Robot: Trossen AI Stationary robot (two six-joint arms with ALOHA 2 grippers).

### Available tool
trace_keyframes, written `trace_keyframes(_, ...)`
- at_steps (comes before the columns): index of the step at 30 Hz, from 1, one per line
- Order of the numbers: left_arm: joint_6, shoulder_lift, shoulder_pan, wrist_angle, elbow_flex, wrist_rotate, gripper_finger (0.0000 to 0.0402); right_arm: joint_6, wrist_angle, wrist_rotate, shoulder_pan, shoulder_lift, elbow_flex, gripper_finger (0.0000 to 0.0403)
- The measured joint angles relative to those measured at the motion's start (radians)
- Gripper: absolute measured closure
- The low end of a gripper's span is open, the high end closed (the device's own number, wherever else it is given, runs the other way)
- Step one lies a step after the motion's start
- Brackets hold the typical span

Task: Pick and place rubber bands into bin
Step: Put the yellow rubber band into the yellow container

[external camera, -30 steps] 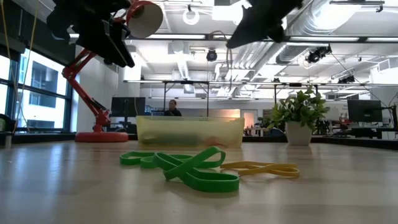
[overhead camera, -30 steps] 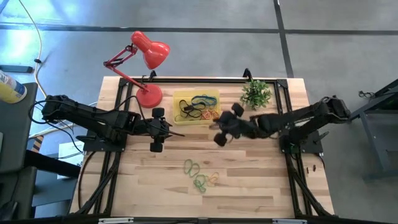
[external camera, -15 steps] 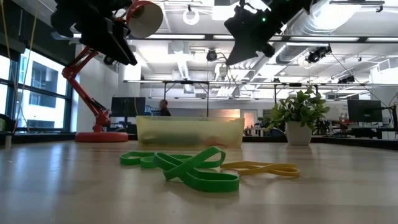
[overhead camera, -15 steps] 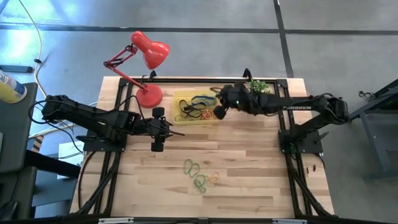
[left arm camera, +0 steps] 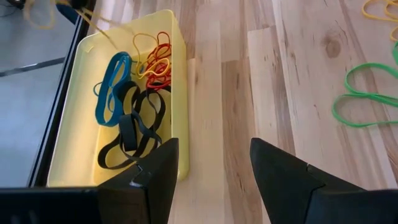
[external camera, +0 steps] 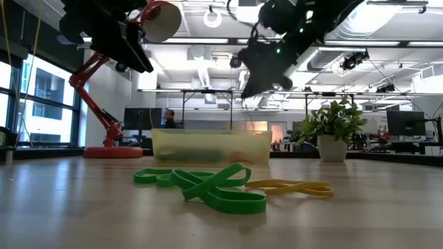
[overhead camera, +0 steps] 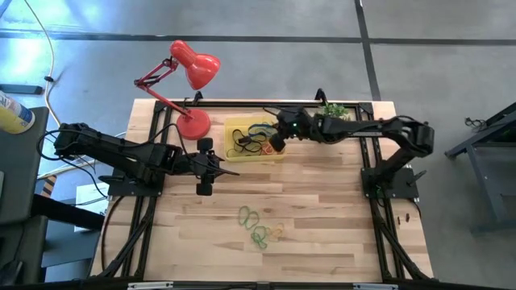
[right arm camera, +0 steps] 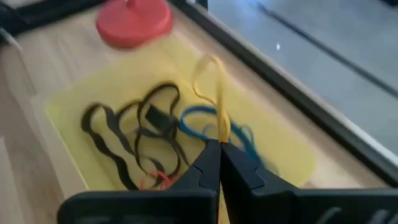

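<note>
The bin [overhead camera: 242, 127], a shallow yellow tray at the table's far middle, holds blue, black, red and orange rubber bands [left arm camera: 134, 118]. My right gripper [overhead camera: 274, 142] [external camera: 246, 86] hovers over the bin's right part, shut on a yellow rubber band [right arm camera: 210, 78]. My left gripper [left arm camera: 214, 180] [overhead camera: 222, 167] stands open above the table, just near and left of the bin, with nothing between its fingers. Green rubber bands [overhead camera: 251, 224] [external camera: 208, 187] and a yellow one [external camera: 291, 187] lie flat on the table's near middle. My right gripper pinches the yellow band [right arm camera: 219, 134] between its two shut fingertips, slanting down from the table's right side. The band's thin loop hangs slack, lifted clear above the bands in the bin. How many strands lie between the fingers I cannot tell.
A red desk lamp [overhead camera: 189, 80] stands at the far left, its base [right arm camera: 134, 22] beside the bin. A small potted plant [overhead camera: 332, 119] [external camera: 332, 131] sits at the far right. A person [external camera: 169, 119] shows far back in the room. Bare wood lies around the loose bands.
My right gripper has swung from above the table's middle toward the far edge and a little left, sinking slightly, and now hangs over the bin. It has stayed shut on the yellow band, which came along clear of the table.
</note>
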Motion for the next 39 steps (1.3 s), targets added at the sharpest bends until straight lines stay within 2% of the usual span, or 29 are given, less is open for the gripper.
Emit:
trace_keyframes(16,0.001,0.000,0.000,-0.006,0.000,0.001,0.0213,0.081,-0.062,-0.099,-0.037,0.119,0.000,0.0403)
trace_keyframes(22,0.003,0.000,0.000,-0.006,0.000,0.002,0.0213,0.109,-0.083,-0.113,-0.041,0.124,0.000,0.0402)
trace_keyframes(24,0.003,0.000,0.000,-0.006,0.000,0.003,0.0213,0.108,-0.089,-0.150,-0.043,0.124,0.000,0.0399)
trace_keyframes(27,0.003,0.000,0.000,-0.006,0.000,0.002,0.0213,0.109,-0.092,-0.182,-0.043,0.124,0.000,0.0384)
trace_keyframes(34,0.003,0.000,0.000,-0.006,0.000,0.001,0.0213,0.157,-0.106,-0.177,-0.043,0.124,0.000,0.0316)
trace_keyframes(39,0.003,0.000,0.000,-0.006,0.000,0.005,0.0213,0.125,-0.102,-0.182,-0.014,0.105,0.000,0.0283)
